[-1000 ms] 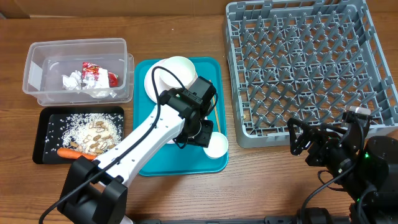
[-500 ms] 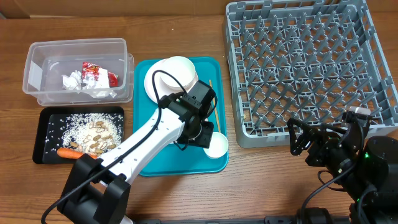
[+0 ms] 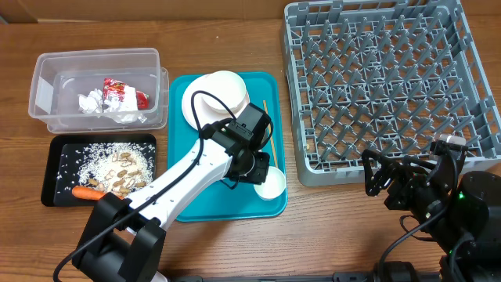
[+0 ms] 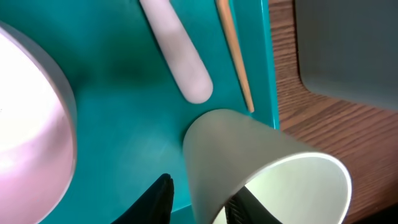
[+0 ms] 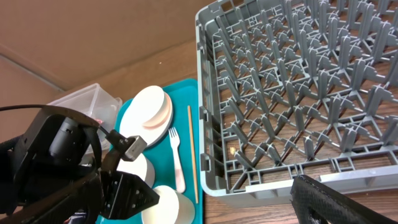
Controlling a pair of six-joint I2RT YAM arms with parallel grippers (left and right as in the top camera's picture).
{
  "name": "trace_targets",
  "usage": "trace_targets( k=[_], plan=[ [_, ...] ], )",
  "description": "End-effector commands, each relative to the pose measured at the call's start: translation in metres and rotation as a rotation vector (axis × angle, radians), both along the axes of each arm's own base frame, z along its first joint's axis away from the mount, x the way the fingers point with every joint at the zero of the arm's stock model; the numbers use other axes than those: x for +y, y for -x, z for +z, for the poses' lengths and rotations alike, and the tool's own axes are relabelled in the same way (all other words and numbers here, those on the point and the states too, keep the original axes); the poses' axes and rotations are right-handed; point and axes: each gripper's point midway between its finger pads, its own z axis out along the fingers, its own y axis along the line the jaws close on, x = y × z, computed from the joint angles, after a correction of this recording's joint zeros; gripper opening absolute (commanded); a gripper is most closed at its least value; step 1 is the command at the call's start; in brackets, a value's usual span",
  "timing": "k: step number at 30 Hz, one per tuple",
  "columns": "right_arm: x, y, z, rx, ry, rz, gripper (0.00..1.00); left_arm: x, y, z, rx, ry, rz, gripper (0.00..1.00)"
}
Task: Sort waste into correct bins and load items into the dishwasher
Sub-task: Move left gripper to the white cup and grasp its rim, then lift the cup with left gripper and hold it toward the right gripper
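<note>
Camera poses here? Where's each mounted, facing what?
Overhead: above table, facing straight down; left hand over teal tray, right hand near rack.
Left wrist: just above the tray, facing cup; own fingertips at bottom.
Right wrist: raised at rack's corner, facing across rack toward tray; own finger in corner.
Shared: wrist views both show fork and chopstick.
</note>
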Motion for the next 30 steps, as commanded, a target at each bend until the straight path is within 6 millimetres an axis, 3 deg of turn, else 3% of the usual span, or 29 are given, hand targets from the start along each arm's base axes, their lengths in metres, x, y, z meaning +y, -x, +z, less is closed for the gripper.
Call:
trace_targets(
  k=[1, 7, 14, 18, 23, 27, 30],
  plan=[
    [0.0, 0.001, 0.01, -0.028, 0.002, 0.004, 1.0, -0.003, 0.003, 0.0, 0.01, 0.011, 0.005, 0.27],
    [0.0, 0.001, 0.01, -0.028, 0.002, 0.004, 1.0, -0.003, 0.003, 0.0, 0.01, 0.01, 0.005, 0.04],
    [0.0, 0.005, 0.003, 0.005, 0.012, 0.01, 1.0, -0.001, 0.006, 0.0, 0.02, 0.003, 0.001, 0.04],
    [0.008, 0.009, 0.0, 0.007, 0.038, 0.082, 0.94, -0.009, 0.001, 0.014, -0.002, 0.054, -0.09, 0.04],
    [0.033, 0.018, -0.004, 0.043, -0.03, 0.233, 0.91, -0.018, -0.015, 0.061, -0.015, 0.208, -0.166, 0.04],
    [0.05, 0.02, -0.006, 0.069, -0.078, 0.342, 0.91, -0.021, -0.03, 0.121, -0.089, 0.414, -0.254, 0.04],
    [0.064, 0.022, -0.005, 0.065, -0.098, 0.458, 0.91, -0.01, -0.044, 0.158, -0.169, 0.535, -0.273, 0.04]
  ],
)
